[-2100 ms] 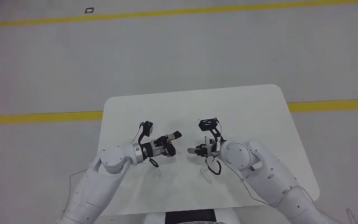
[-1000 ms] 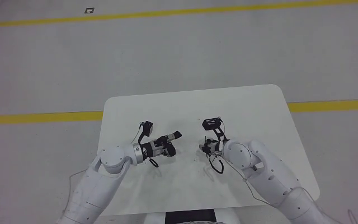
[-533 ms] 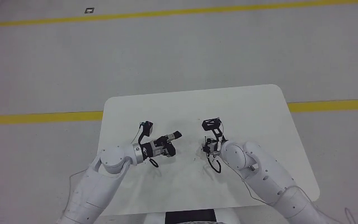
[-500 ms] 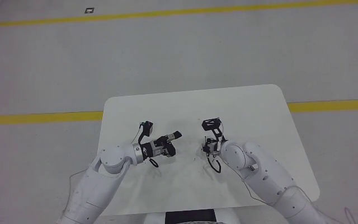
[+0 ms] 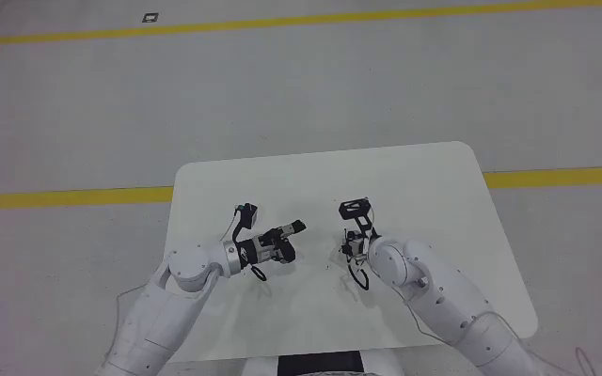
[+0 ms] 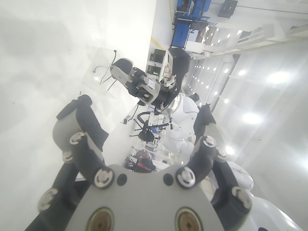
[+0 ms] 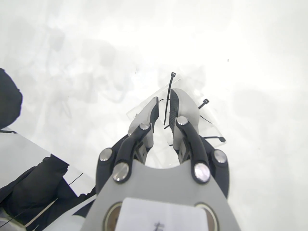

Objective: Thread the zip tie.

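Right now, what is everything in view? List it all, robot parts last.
table: one, white, under both arms.
clear tray: one, transparent, on the table at the right end effector.
zip ties: at least three, black, at the tray; one upright inside the right end effector's gap.
floor lines: two, yellow, beyond and beside the table.
floor marker: one, dark square, by the far line.
left end effector: grey-black, open, above the table.
right end effector: grey-black, nearly closed, at the tray.

Zip ties (image 7: 205, 102) on tray (image 7: 211, 124); tray at table (image 5: 423, 188) centre.
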You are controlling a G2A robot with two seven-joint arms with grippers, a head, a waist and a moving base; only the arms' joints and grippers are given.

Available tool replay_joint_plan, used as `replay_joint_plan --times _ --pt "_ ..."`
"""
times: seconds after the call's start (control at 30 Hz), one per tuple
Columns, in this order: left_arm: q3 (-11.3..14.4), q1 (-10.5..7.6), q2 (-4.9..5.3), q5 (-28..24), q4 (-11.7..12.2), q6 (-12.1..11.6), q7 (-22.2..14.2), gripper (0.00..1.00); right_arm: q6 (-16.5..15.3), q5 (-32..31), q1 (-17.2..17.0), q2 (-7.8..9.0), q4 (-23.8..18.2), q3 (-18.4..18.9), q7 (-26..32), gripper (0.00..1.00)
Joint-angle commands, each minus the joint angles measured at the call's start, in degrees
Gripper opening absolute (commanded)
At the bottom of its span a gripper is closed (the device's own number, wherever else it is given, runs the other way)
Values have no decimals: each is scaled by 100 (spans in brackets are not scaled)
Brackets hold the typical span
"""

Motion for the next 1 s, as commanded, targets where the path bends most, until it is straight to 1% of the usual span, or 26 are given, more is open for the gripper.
replay_joint_plan --times 0.0,0.13,0.23,0.47,0.6,0.77,0.8,0.97 --pt "0 0 0 0 0 0 0 100 11 -33 -7 -7 7 -2 -2 13" --pt "0 0 0 0 0 0 0 100 29 -104 -17 -21 1 -10 -4 13" --pt "0 0 0 0 0 0 0 100 32 -120 -27 -32 -1 -6 -3 15" --pt "0 0 0 0 0 0 0 100 -2 -113 -46 -57 34 14 -14 14" --pt "0 0 0 0 0 0 0 100 -24 -104 -40 -75 50 14 -11 16" --pt "0 0 0 0 0 0 0 100 -59 -73 -21 -101 80 3 -3 15" --pt "0 0 0 0 0 0 0 100 -63 -68 -19 -105 86 2 0 16" --pt "0 0 0 0 0 0 0 100 -46 -47 11 -131 156 -10 47 11"
